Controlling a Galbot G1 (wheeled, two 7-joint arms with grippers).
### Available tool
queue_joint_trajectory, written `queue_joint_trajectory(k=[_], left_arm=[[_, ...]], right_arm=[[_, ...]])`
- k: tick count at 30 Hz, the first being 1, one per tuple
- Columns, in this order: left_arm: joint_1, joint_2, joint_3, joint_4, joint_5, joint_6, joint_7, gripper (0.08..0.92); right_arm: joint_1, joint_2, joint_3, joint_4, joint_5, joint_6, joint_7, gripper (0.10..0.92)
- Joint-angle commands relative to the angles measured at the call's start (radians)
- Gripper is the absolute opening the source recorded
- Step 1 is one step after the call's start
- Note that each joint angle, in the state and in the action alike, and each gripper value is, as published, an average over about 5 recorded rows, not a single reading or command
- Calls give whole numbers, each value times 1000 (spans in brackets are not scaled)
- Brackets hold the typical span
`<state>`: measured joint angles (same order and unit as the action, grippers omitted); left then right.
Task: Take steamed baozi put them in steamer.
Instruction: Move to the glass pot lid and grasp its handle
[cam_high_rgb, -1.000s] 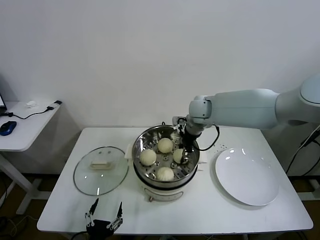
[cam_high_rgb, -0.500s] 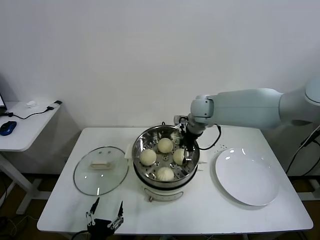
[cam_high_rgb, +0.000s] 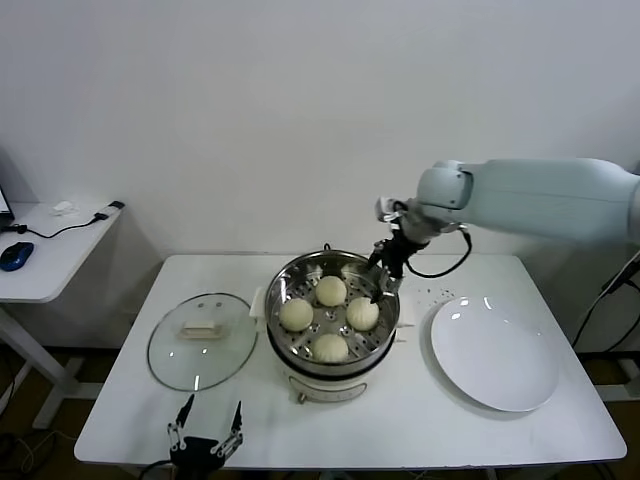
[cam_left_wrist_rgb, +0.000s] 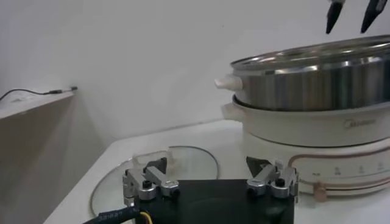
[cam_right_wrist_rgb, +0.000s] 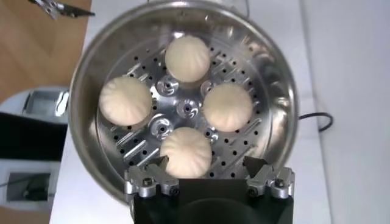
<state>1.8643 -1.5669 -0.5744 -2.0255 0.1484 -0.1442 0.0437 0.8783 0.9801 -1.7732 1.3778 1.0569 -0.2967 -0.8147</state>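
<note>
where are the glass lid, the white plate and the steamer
glass lid (cam_high_rgb: 200, 342), head view, on the clear glass near its white handle
white plate (cam_high_rgb: 495, 355), head view, on the bare middle of the plate
steamer (cam_right_wrist_rgb: 277, 91), right wrist view, on the shiny inner wall

Faint grey brand lettering on the white base of the steamer (cam_left_wrist_rgb: 317, 125), too faint to read for certain. No other text legible.

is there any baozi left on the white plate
No, the white plate is bare, and all four baozi sit in the steamer.
</note>
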Motion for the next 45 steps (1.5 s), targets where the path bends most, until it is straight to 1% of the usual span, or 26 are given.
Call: queue_joint_trajectory(k=[1,6,10,12,15,18,24,28,30,34,39,41,45], left_arm=[[-10,-3,-26,-24,0,7,7,823],[-12,-2,-39,-36,3,8,14,823],[-18,-4,-43,-40,7,8,14,823],[-21,-6,-44,-45,11,9,14,823],[-20,-8,-46,-56,19,12,14,823],[-14,-7,-54,-70,37,13,14,823],[-7,-4,-79,-84,95,10,20,823],[-6,0,-97,-90,168,13,26,823],[-8,-1,-110,-95,245,26,19,823],[-20,-7,-165,-107,577,30,-5,823],[-77,-6,-237,-86,1053,23,-101,823],[-102,-5,-248,-63,1178,24,-126,823],[-155,9,-237,4,1327,32,-147,823]], right_arm=[[-113,-398,208,121,12,239,199,823],[-451,-579,516,200,-35,361,410,823],[-811,-644,879,233,-110,416,512,823],[-1050,-655,1123,243,-144,429,548,823],[-1399,-635,1502,262,-182,440,586,823],[-1672,-579,1799,282,-204,439,603,823],[-2006,-412,2188,303,-269,431,590,823],[-2134,-291,2339,334,-323,402,585,823],[-2189,-227,2395,356,-347,376,586,823],[-2276,-121,2457,377,-386,351,582,823],[-2330,-28,2488,365,-439,374,571,823],[-2337,-3,2495,358,-442,377,573,823],[-2335,28,2498,329,-454,389,570,823]])
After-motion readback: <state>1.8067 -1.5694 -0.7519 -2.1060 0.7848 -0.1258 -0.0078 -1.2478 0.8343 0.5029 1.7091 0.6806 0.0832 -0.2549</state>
